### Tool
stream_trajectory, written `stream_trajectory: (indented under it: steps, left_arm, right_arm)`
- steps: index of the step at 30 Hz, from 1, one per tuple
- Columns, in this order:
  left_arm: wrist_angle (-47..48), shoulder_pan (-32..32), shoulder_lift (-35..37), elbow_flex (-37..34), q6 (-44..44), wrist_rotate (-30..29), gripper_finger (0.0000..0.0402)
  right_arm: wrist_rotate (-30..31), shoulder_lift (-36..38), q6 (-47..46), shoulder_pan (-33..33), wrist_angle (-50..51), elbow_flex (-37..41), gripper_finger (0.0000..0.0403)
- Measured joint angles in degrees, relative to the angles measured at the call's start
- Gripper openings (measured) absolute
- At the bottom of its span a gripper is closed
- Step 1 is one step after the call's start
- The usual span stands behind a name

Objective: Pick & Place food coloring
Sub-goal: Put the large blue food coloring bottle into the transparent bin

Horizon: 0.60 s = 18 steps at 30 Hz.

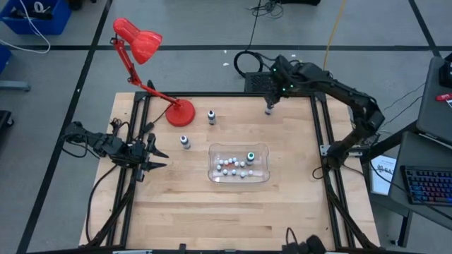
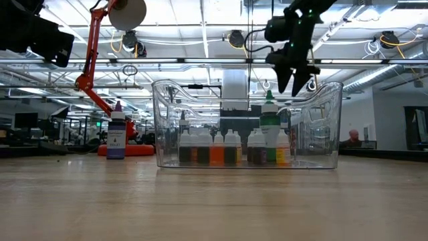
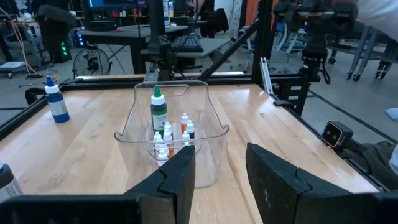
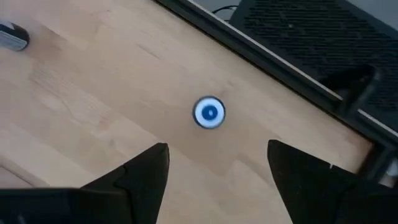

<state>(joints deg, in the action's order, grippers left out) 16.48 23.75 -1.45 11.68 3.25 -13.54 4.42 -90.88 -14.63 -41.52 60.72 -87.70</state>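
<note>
Blue-capped food coloring bottle [image 4: 209,113] stands beneath the right gripper [image 4: 216,163], jaws spread wide and empty; light, rigid, likely slick, best pinched around its body.

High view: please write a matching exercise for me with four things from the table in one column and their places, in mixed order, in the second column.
Things
1. red lamp
2. clear bin
3. right end effector
4. left end effector

Places
A. middle of the table, with many small bottles inside
B. at the table's left edge, open, holding nothing
C. base on the far left part of the table
D. open, above a blue-capped bottle near the far edge

Pairs: 1-C, 2-A, 3-D, 4-B
</note>
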Motion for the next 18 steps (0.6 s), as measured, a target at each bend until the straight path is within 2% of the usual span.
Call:
stream_trajectory:
  steps: [5, 18]
  left_arm:
    - [-0.06, 0.02, 0.02, 0.0, 0.0, 0.0, 0.0145]
    - [-0.06, 0.0, 0.02, 0.0, 0.0, 0.0, 0.0145]
  right_arm:
    - [-0.28, -3.99, 3.43, -0.15, -3.37, 0.0, 0.0258]
    - [0.03, -12.98, 4.81, -0.14, -3.05, 0.0, 0.0258]
